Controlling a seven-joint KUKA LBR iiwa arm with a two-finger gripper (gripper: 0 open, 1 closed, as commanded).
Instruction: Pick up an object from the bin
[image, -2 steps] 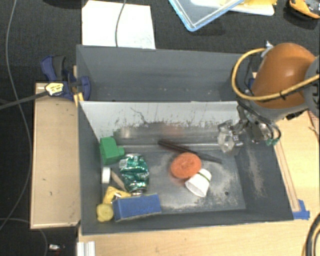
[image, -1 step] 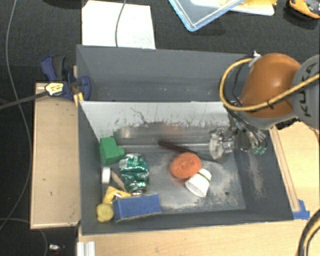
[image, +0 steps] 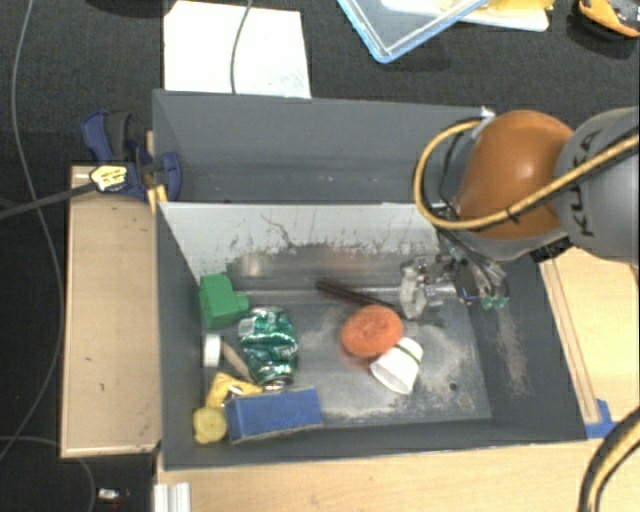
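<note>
The arm comes in from the right, and its orange-covered wrist (image: 520, 170) hangs over the right half of the grey metal bin (image: 330, 140), with a yellow cable looped around it. Below it, the gripper (image: 418, 292) sits low in the bin, toward the back of the floor and right of centre. Is the claw wide or narrow? I cannot tell from this angle (its metal parts merge with the scuffed floor behind them).

The nearest thing is an orange round lump (image: 372, 331) in the middle of the floor, just down and to the left of the gripper. It is near, but I cannot make out whether they touch. A white cup (image: 398, 366) lies tipped on its side against the lump's lower right edge. Behind the lump a thin dark stick (image: 345, 292) lies flat, slanting toward the gripper from the left.

The rest of the things are crowded on the left side of the bin, well apart from the gripper. A green block (image: 220, 298) sits by the left wall, with a crumpled green-and-white can (image: 268, 345) just right of it and a small white cylinder (image: 211, 350) beside the can. At the front left corner, a blue block (image: 275, 413) lies along the front edge, with a yellow piece (image: 213, 415) tucked against its left end.
</note>
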